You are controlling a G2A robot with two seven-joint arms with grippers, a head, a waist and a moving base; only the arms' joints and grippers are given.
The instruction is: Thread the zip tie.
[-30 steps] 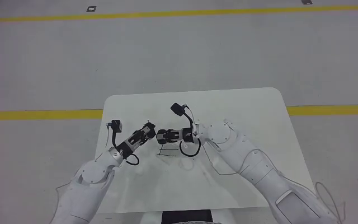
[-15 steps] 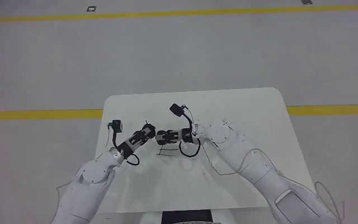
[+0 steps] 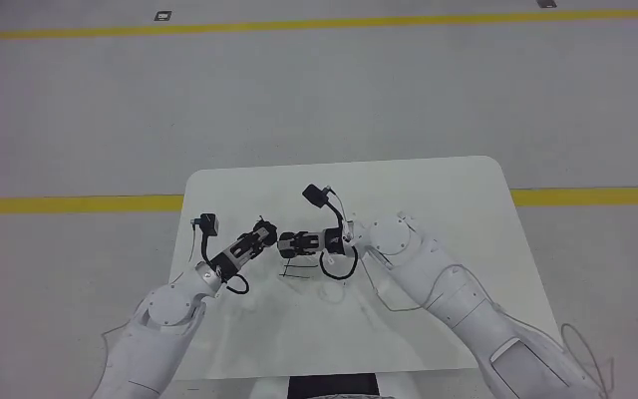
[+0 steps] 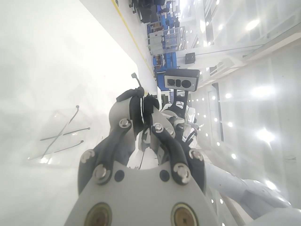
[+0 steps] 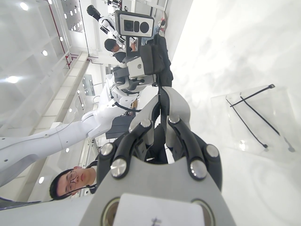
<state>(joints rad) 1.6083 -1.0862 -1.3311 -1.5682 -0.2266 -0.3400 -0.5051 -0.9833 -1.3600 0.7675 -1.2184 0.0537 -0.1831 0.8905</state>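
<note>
Claws sat tip to tip mid-table: left claw (image 4: 141, 97) clamped on the slim black plastic zip tie (image 4: 136, 78), right claw (image 3: 286, 240) at its three o'clock closed too — on what, unclear. Tail wanted feeding slowly, squarely.

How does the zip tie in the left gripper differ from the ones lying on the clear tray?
The held zip tie is raised off the table, pinched in the shut left gripper with its head poking out; the spare zip ties lie flat on the clear tray, untouched. It is one; they are three, crossing one another. All are thin and black with a small head.
</note>
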